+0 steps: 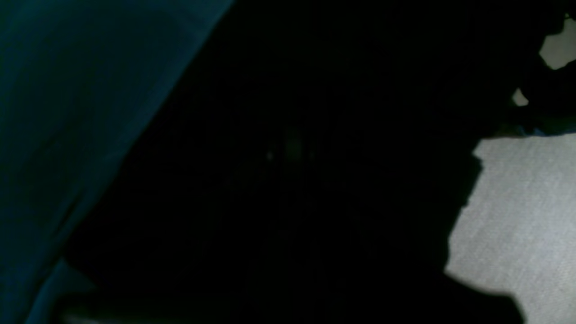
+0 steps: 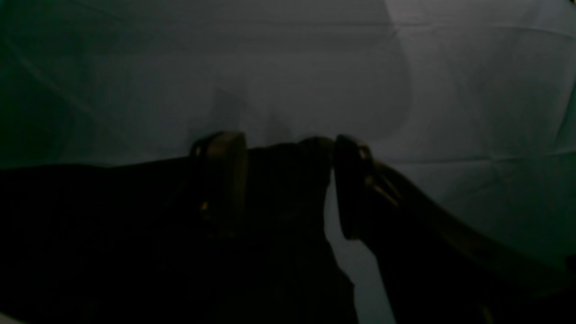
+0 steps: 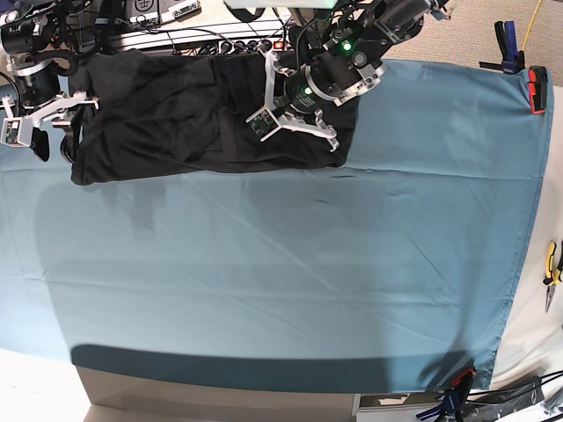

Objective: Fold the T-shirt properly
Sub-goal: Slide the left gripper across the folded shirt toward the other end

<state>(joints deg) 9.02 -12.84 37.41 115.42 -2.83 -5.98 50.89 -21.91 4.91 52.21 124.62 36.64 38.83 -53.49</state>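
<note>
Right claw (image 2: 290, 184) stands wide and empty, well above one end of the T-shirt (image 3: 176, 114). Left claw (image 3: 295, 110) is over the shirt's other end, jaws hidden under the wrist there and lost in darkness in its own camera; closed, holding unknown. T-shirt lies crumpled lengthwise along the far edge of the tabletop, toward the corner on the right arm's side, on the teal cloth (image 3: 290, 264). Judgement: early stage, no neat fold visible; shirt needs spreading flat, then sleeves and body folded. Clamps (image 3: 537, 88) pin the cloth at its corners. No legible writing or brand visible anywhere.
</note>
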